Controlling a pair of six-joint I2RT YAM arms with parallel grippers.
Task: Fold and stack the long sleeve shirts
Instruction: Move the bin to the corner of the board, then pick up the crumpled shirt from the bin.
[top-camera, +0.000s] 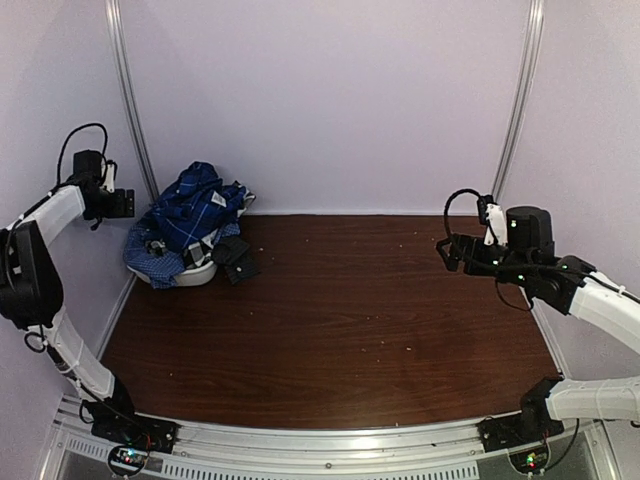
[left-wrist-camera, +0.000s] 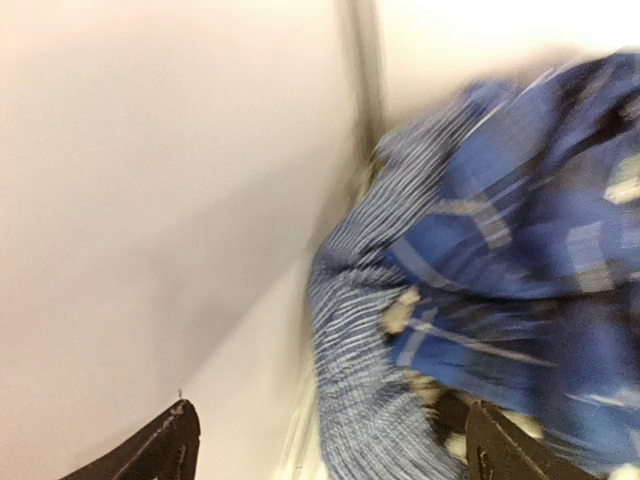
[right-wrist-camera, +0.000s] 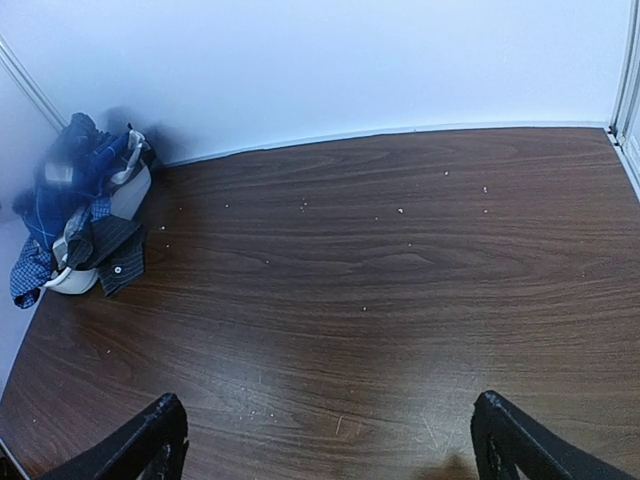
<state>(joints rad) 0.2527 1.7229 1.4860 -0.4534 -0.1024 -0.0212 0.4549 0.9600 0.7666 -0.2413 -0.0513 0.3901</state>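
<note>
The long sleeve shirts (top-camera: 190, 228) lie heaped in and over a white tub (top-camera: 195, 277), just ahead of and below the left gripper (top-camera: 122, 204). Its fingers stand wide apart with nothing between them. The right gripper (top-camera: 447, 250) is also spread and empty, and the heap lies far ahead and to its left across the table (top-camera: 350, 320). The cloth looks soft, light and limp, so it should sag and probably drag tangled neighbours along when lifted. The royal-blue plaid shirt (top-camera: 197, 203) crowns the pile nearest the left fingers, above a pale-blue check shirt (top-camera: 146, 262). A deep pinch on one of its raised folds seems the best hold. The blurred wrist view shows no collar clearly.
</note>
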